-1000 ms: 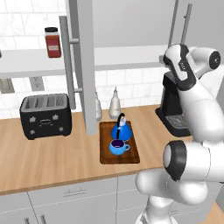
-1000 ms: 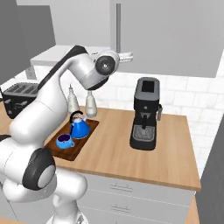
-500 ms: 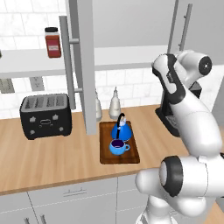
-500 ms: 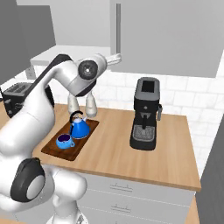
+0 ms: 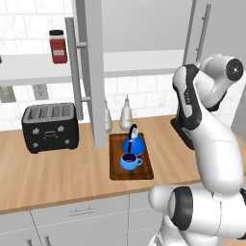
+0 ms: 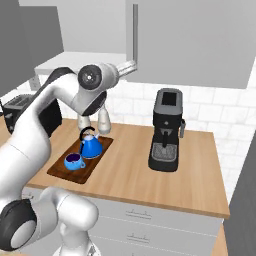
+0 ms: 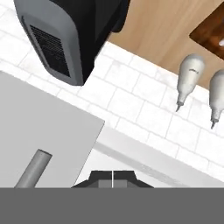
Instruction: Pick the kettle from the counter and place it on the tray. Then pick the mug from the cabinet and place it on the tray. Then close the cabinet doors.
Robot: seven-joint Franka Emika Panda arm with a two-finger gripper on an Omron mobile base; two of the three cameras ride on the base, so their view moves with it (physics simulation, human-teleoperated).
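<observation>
With kettle point(image 5: 132, 142) and mug point(image 5: 129, 161) trayed, our hand point(image 7: 113, 174), fingers together, should push the door point(image 7: 41, 144) beside it squarely.

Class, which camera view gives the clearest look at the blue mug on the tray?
The left base view: the mug shows unobstructed, with handle and dark inside. The right base view shows it smaller, beside the arm. The hand view catches a tray corner.

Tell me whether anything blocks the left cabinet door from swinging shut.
Nothing visible does. The left door stands open, edge-on over the counter, its lower edge above the tray corner. The red jar sits back on the shelf, and the bottles stand below it.
</observation>
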